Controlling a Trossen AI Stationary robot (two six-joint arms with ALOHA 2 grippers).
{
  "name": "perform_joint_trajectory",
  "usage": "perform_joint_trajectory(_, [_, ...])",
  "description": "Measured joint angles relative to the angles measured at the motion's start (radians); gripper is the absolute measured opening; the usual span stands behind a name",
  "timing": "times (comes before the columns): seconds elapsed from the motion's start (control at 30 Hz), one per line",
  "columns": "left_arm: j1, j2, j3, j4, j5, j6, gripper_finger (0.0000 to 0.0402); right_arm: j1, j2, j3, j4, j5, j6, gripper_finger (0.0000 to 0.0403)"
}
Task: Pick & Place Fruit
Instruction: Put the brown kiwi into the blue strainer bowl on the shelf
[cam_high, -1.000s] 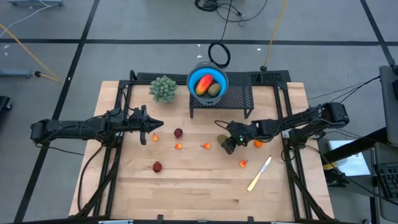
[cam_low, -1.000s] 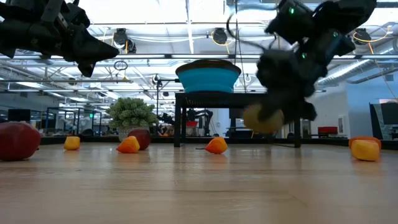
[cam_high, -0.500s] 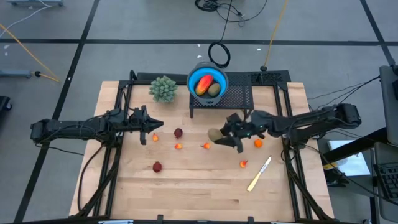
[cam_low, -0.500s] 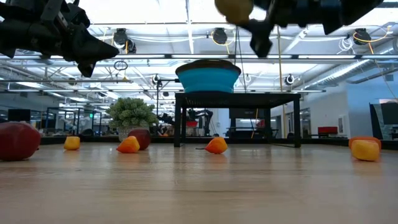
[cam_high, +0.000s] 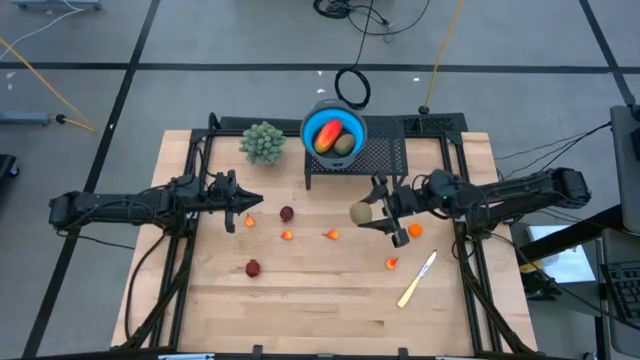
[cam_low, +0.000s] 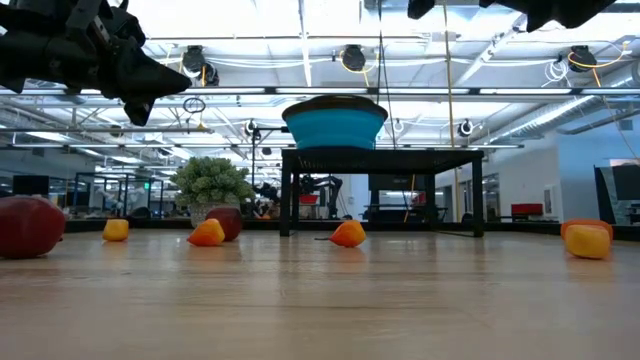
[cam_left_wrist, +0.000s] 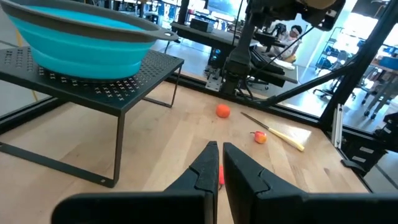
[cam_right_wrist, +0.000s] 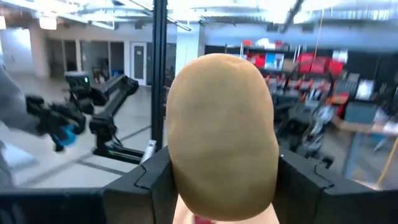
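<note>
1. Compared with one second ago, the right gripper (cam_high: 372, 213) has risen from the table and moved toward the black stand (cam_high: 385, 160); it now hangs clear above the wood, out of the low view.
2. Its jaws pinch a brown-olive oval fruit (cam_high: 361, 213), so the pick seems done and the carry to the blue bowl (cam_high: 313, 125) remains.
3. In the right wrist view the oval fruit (cam_right_wrist: 222, 134) has its long axis running out from between the fingers.
4. At the table's left side, the left gripper (cam_high: 238, 202) waits with jaws pressed together, holding nothing.
</note>
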Motion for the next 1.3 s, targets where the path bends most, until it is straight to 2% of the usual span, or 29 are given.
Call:
perform_joint_trajectory(0.2, [0.000, 0.000, 0.000, 0.000, 0.000, -0.003, 0.0021, 0.000, -0.001, 0.000, 0.070, 0.000, -0.144, 0.0200])
perform_joint_trajectory(0.43, [0.000, 0.000, 0.000, 0.000, 0.000, -0.003, 0.0021, 0.000, 0.000, 0.000, 0.072, 0.000, -0.156, 0.0197])
perform_joint_trajectory(0.53, [0.000, 0.000, 0.000, 0.000, 0.000, -0.003, 0.0021, 0.002, 0.001, -0.001, 0.139, -0.005, -0.144, 0.0199])
perform_joint_trajectory(0.83, [0.000, 0.000, 0.000, 0.000, 0.000, -0.002, 0.0021, 0.007, -0.001, 0.000, 0.485, -0.215, -0.101, 0.0198])
perform_joint_trajectory(1.0, [0.000, 0.000, 0.000, 0.000, -0.001, -0.017, 0.0021, 0.007, 0.000, 0.000, 0.485, -0.232, -0.009, 0.0199])
perform_joint_trajectory(1.07, [0.000, 0.000, 0.000, 0.000, -0.001, -0.023, 0.0021, 0.007, 0.000, 0.000, 0.442, -0.195, 0.040, 0.0198])
perform_joint_trajectory(1.2, [0.000, 0.000, 0.000, 0.000, -0.001, -0.058, 0.0021, 0.006, 0.000, 0.000, 0.329, 0.000, 0.227, 0.0199])
perform_joint_trajectory(1.3, [0.000, 0.000, 0.000, 0.000, -0.001, -0.095, 0.0021, 0.000, 0.000, 0.000, 0.256, 0.104, 0.381, 0.0200])
